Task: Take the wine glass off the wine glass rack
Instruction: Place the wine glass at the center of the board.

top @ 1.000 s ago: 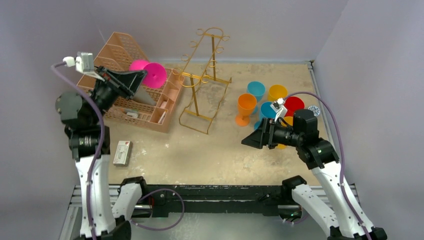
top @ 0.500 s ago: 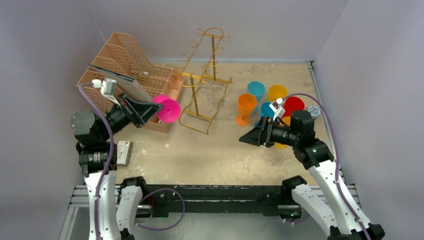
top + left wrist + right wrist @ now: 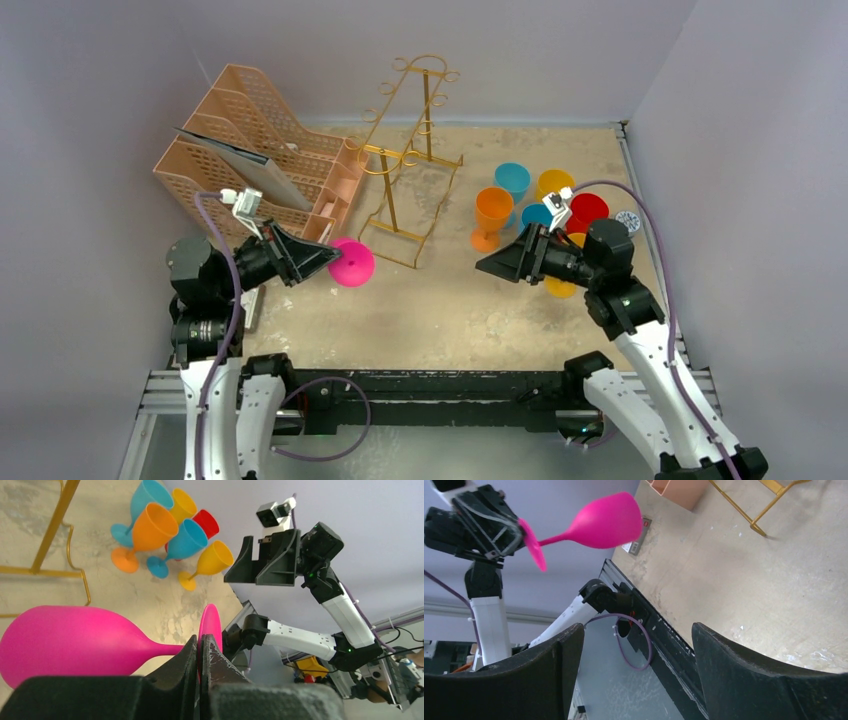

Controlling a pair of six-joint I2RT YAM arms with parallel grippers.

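The left end effector (image 3: 328,262) is clamped on the round foot of the pink wine glass (image 3: 352,262). The left wrist view shows the two fingers (image 3: 187,662) pressed together on the thin edge of that foot, with the stem running out to the bowl (image 3: 75,640). The glass hangs upside down in this grip, bowl pointing down to the bench. It is off the gold wire wine glass rack (image 3: 392,190), in front of the rack's rectangular base and just off the near corner of the peach lattice file organizer (image 3: 250,120). From the right wrist camera the wine glass (image 3: 604,520) looks lifted clear of the bench (image 3: 440,310), though no view shows the gap beneath it outright. No glass hangs on the rack, which stands upright at the back of the bench between the organizer and a cluster of upright plastic goblets: orange (image 3: 493,212), blue (image 3: 512,180), yellow (image 3: 553,185) and red (image 3: 588,210) among them. The right end effector (image 3: 483,268) hovers beside these goblets with its fingers (image 3: 744,670) spread wide and nothing between them, pointed across the bench toward the left arm.
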